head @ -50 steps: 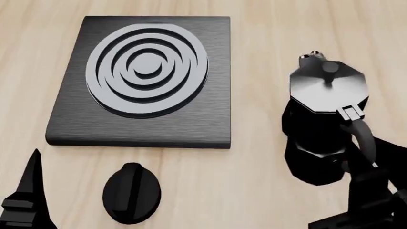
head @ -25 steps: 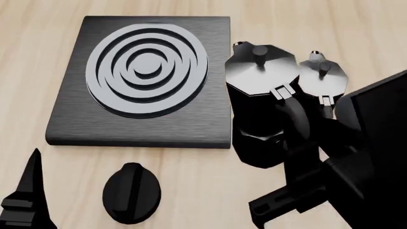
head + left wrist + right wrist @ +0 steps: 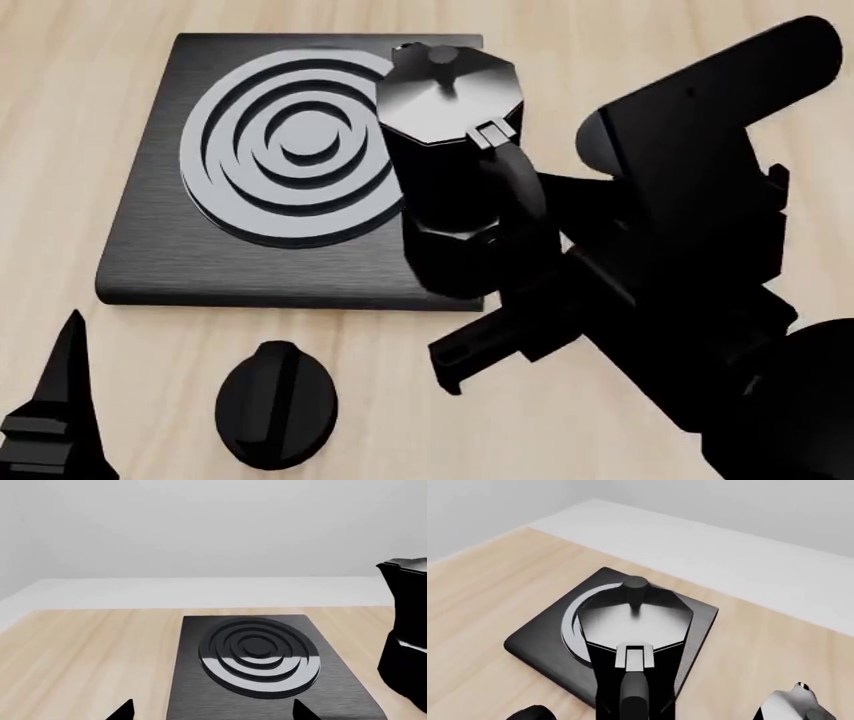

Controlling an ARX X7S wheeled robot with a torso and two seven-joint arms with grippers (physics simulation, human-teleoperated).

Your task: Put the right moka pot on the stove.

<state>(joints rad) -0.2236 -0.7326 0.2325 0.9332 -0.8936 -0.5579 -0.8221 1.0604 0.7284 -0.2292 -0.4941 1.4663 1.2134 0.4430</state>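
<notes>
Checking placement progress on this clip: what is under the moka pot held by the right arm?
Under the carried moka pot lies the right edge of the stove, with the burner rings partly covered by it. Whether its base touches the stove cannot be seen. The right gripper holds its handle.

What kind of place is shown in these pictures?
Probably a simulated kitchen counter: a wooden table holds a stove with burner rings, a separate round knob, and a moka pot carried by the right end effector. Plain pale walls behind.

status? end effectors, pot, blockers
Right end effector shut on left moka pot, at stove right edge, not yet down. Left end effector open, idle. Burner rings unobstructed.
</notes>
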